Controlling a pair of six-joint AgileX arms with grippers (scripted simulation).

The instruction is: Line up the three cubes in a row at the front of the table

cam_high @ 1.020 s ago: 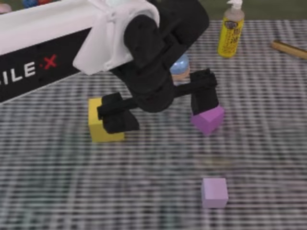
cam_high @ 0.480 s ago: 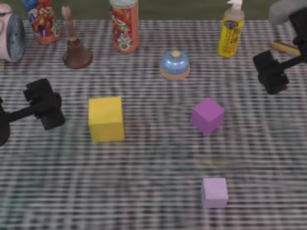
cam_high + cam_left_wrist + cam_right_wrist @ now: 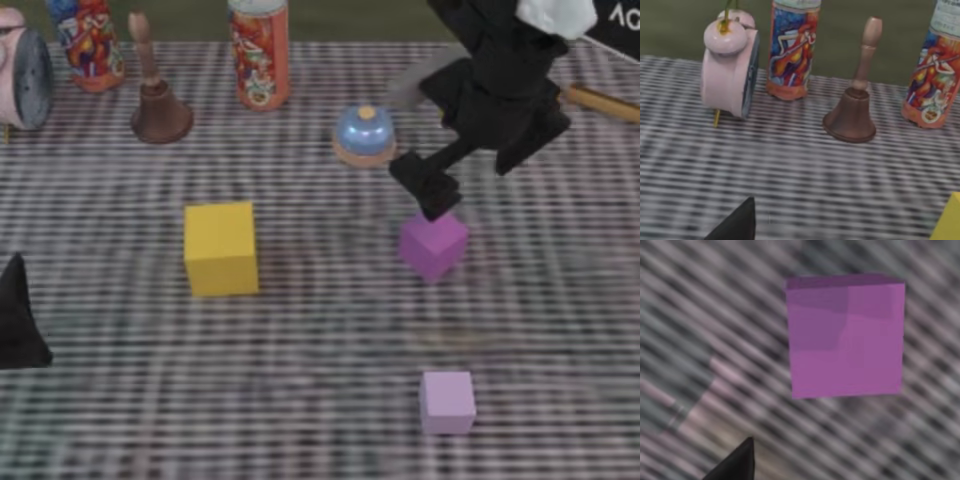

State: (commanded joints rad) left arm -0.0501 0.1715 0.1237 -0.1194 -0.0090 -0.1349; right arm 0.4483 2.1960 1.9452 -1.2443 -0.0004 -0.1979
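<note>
Three cubes rest apart on the checked table (image 3: 300,330). The large yellow cube (image 3: 221,248) is at centre left and shows as a corner in the left wrist view (image 3: 949,220). The magenta cube (image 3: 432,243) is at centre right, and the small lilac cube (image 3: 447,401) lies nearer the front. My right gripper (image 3: 445,182) hovers open just behind and above the magenta cube (image 3: 847,335), touching nothing; one fingertip (image 3: 737,465) shows. My left gripper (image 3: 18,320) is open at the table's left edge, well clear of the yellow cube, with one fingertip (image 3: 737,222) showing.
Along the back stand a pink alarm clock (image 3: 20,65), two printed cans (image 3: 90,40) (image 3: 258,50), a brown hand bell (image 3: 158,100) and a blue domed bell (image 3: 365,132) close to the right arm. A wooden stick (image 3: 600,100) lies at the back right.
My right arm has swung in from the right edge to just over the magenta cube. My left gripper has drawn back to the left edge. The cubes have not moved.
</note>
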